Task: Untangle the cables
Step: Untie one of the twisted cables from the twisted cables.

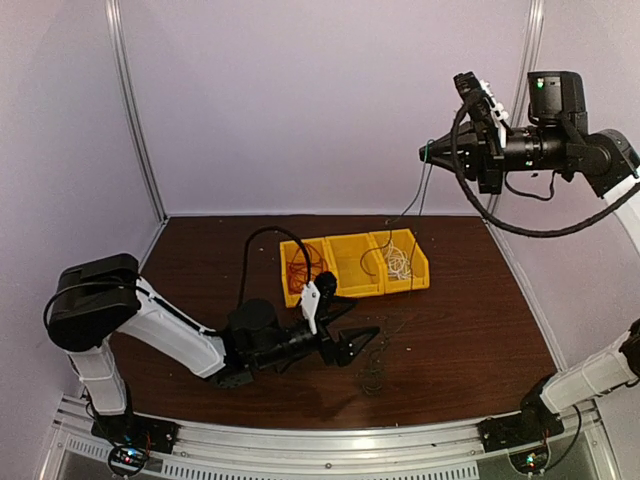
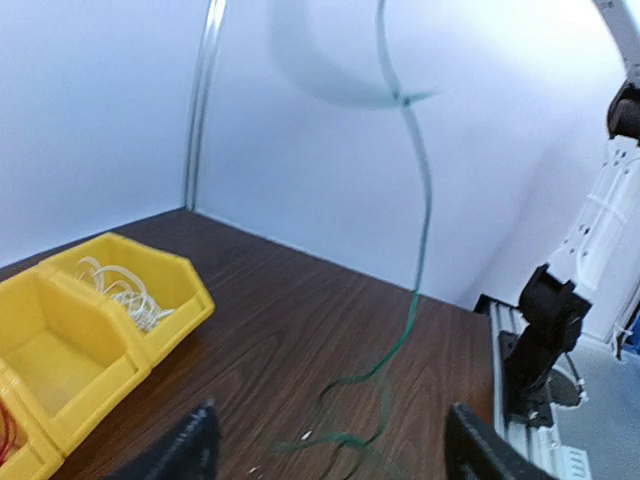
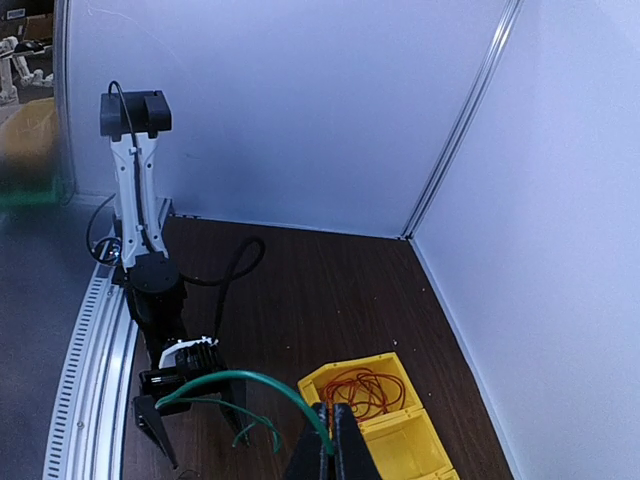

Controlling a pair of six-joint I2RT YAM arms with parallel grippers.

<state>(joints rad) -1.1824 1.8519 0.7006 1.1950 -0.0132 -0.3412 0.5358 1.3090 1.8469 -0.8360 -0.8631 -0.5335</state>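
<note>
A thin green cable (image 2: pixel 421 240) hangs slack from high up, its loose loops dangling above the table. My right gripper (image 3: pixel 335 440), raised high at the right (image 1: pixel 426 153), is shut on the cable's top end (image 3: pixel 240 378). Low over the table, my left gripper (image 2: pixel 330 455) stands open, and the loops hang between and just beyond its fingertips (image 2: pixel 195 445) without touching them. The green cable's tangled lower part hangs right of the left gripper (image 1: pixel 360 322). Red cables (image 3: pixel 366 390) and white cables (image 2: pixel 122 290) sit in bin compartments.
The yellow three-part bin (image 1: pixel 357 285) stands at mid-table; its middle compartment (image 2: pixel 55 365) holds nothing. White walls close off the back and sides. The right arm's base (image 2: pixel 540 320) and the rail lie at the table's near right edge.
</note>
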